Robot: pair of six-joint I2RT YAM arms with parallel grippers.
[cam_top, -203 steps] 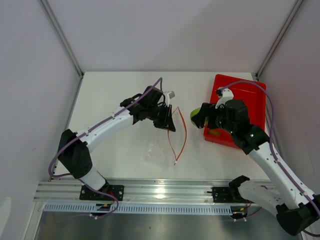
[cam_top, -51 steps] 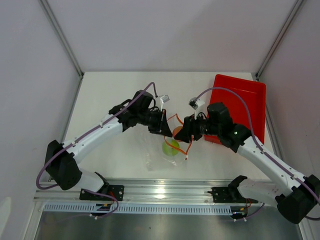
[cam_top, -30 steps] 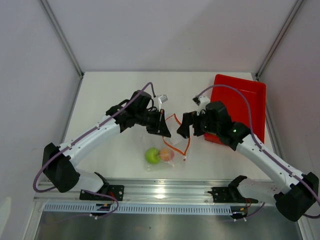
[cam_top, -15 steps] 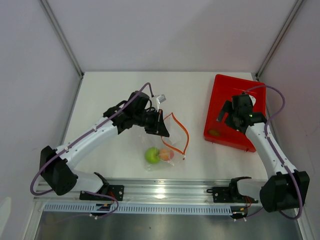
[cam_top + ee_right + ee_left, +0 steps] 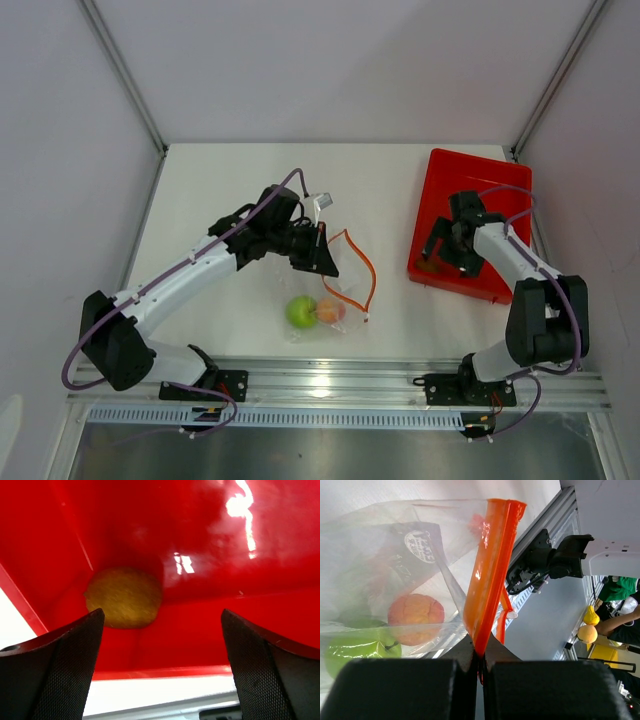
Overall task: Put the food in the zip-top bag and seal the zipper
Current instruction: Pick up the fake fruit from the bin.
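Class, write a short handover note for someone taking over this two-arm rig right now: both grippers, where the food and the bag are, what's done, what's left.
Left gripper: shut on the orange-red zipper strip, holding up the open mouth of the clear plastic zip-top bag.
Right gripper: open and empty over the red rectangular tray, facing the small brown lump in a tray corner.
Done: the green apple and the orange-pink peach-like fruit lie inside the bag.
Left: pick the lump, drop it in, seal the zipper.
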